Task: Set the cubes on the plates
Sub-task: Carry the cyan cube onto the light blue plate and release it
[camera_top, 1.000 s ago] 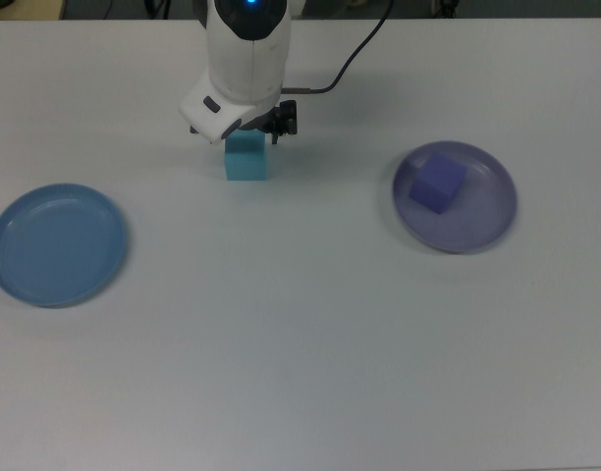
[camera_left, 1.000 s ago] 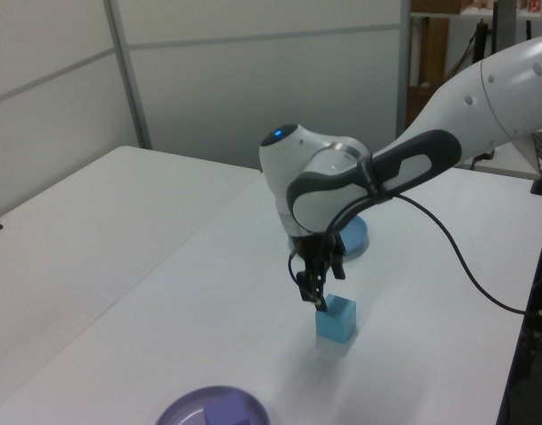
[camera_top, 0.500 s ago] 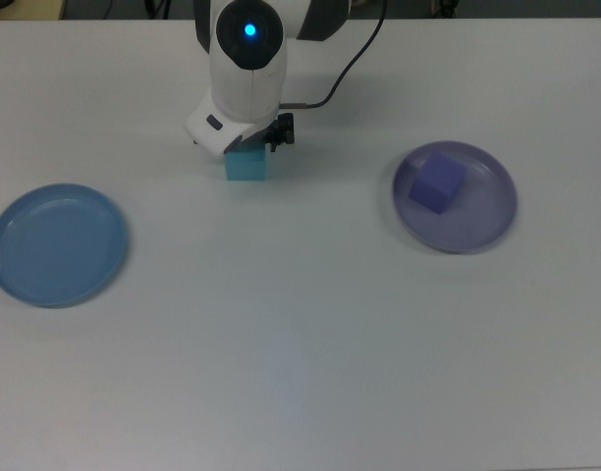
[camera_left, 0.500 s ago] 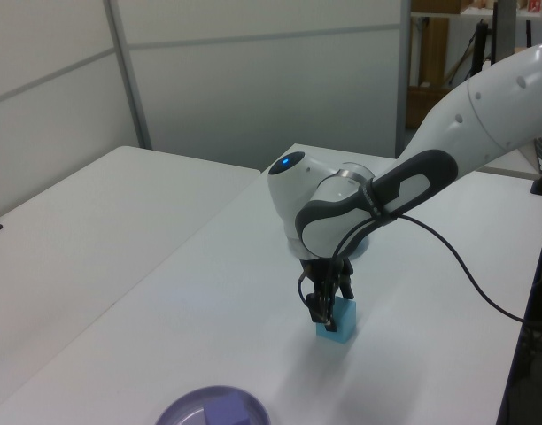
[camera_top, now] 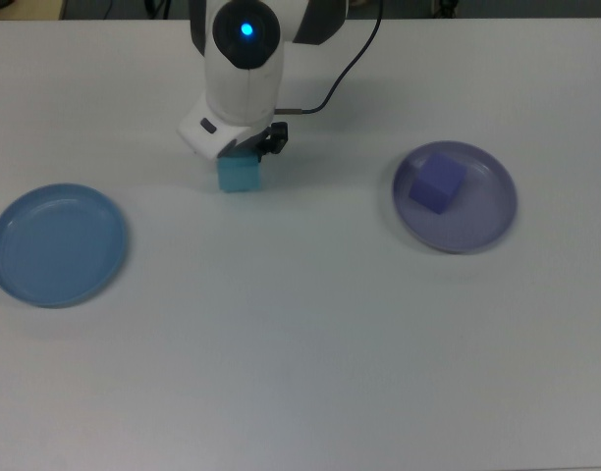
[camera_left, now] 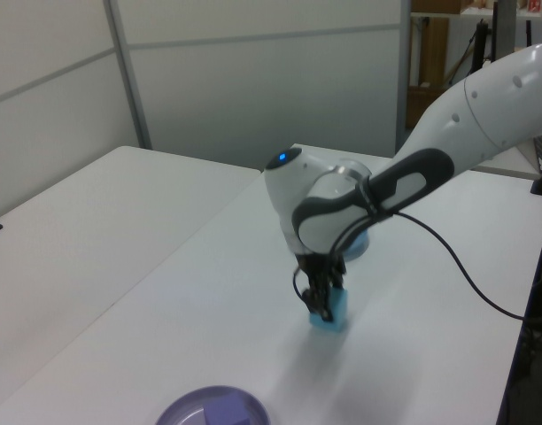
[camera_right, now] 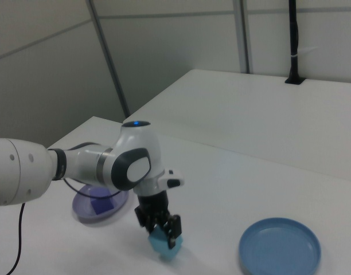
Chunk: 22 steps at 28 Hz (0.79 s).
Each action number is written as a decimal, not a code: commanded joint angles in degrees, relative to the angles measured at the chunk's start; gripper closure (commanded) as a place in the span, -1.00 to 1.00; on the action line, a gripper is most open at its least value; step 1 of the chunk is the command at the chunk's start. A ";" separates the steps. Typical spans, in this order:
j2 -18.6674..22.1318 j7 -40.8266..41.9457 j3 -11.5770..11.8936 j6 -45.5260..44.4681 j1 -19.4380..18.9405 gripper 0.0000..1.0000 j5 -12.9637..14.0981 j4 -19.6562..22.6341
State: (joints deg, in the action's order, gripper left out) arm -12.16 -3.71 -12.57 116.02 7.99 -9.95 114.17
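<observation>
Top view: the gripper is closed on the cyan cube, between the empty blue plate and the lavender plate; the purple cube sits on the lavender plate.

Left view: cyan cube tilted in the fingers, lavender plate at bottom edge.

Right view: cyan cube clamped, tilted; blue plate on the right view's right.

You are working over a broad white table with an even matte top. Behind it in the left view stand pale grey wall panels split by metal strips, and a wooden shelf shows at the left view's right. A black post rises in the right view.
</observation>
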 commanded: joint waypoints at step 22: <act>-18.42 6.00 5.89 6.94 13.28 0.61 -2.97 -27.86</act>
State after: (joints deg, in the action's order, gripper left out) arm -30.60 2.26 -7.19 123.02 21.57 -12.39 87.76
